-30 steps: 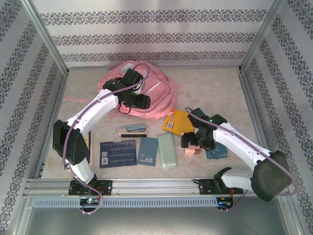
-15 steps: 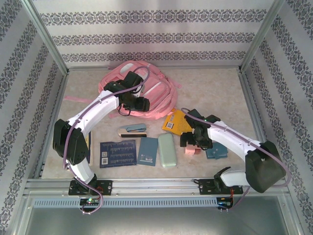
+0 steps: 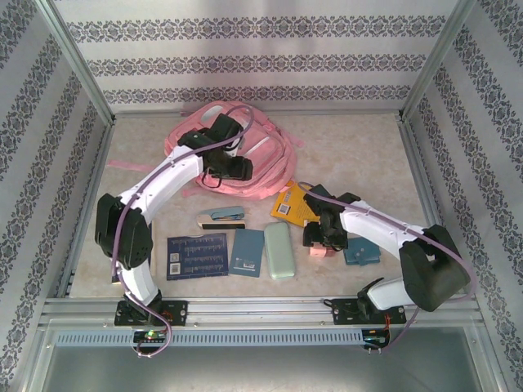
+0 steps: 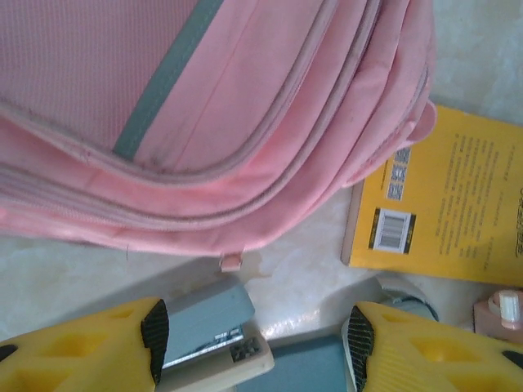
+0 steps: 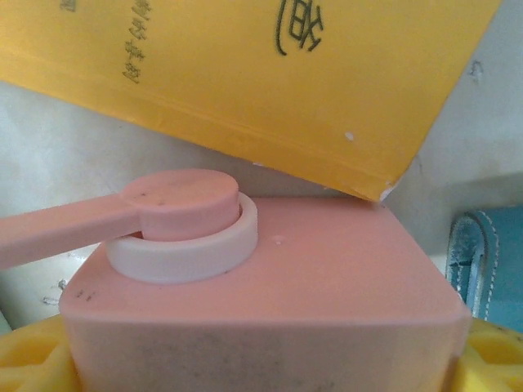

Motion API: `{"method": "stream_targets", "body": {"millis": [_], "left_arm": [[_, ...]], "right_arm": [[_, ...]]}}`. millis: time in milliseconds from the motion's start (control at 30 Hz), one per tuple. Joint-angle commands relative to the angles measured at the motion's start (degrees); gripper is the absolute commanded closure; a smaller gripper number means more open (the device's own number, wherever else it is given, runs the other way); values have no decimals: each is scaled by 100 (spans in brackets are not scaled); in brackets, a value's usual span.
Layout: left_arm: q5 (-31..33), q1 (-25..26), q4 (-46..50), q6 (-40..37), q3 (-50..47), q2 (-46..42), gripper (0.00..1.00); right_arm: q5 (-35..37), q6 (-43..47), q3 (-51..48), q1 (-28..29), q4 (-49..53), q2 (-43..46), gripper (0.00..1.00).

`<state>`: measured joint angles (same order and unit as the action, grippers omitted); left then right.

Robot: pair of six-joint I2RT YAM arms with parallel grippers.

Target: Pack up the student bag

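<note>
The student bag (image 3: 253,151), a big soft pink backpack, lies at the back middle of the table; its zipped edge (image 4: 204,122) crosses the top of the left wrist view. My left gripper (image 3: 234,169) hangs over the bag's near edge. In its own camera the left gripper (image 4: 255,331) is open with nothing between its black pads (image 4: 154,328), high above a blue-grey stapler (image 4: 208,314). My right gripper (image 3: 321,239) is low on the table, its yellow fingers (image 5: 33,355) against both sides of a pink box (image 5: 310,269) with a white ring and pink lever.
A yellow book (image 3: 292,204) lies just behind the pink box. Along the near row lie the stapler (image 3: 222,216), a dark blue card (image 3: 197,256), a teal booklet (image 3: 247,251), a mint case (image 3: 279,250) and a teal pouch (image 3: 361,255). Patterned walls enclose three sides.
My right gripper has dropped onto the pink box and its jaws have narrowed around it. The left arm's elbow has shifted a little; its gripper stays over the bag.
</note>
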<state>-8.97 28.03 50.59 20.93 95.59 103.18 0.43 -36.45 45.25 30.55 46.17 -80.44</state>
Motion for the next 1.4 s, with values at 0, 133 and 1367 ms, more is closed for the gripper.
{"method": "stream_targets", "body": {"millis": [0,133,1367], "left_arm": [[289,-15,211,-248,539,324,39],[580,-98,417,-478,1413,958,36],[-2093,-917,-91,-558,3697,3558,96]], "right_arm": [[76,-51,-37,57,76,281,32],[-4,-82,36,57,339,652,34],[-585,-234,265,-64,1125,2206,44]]}}
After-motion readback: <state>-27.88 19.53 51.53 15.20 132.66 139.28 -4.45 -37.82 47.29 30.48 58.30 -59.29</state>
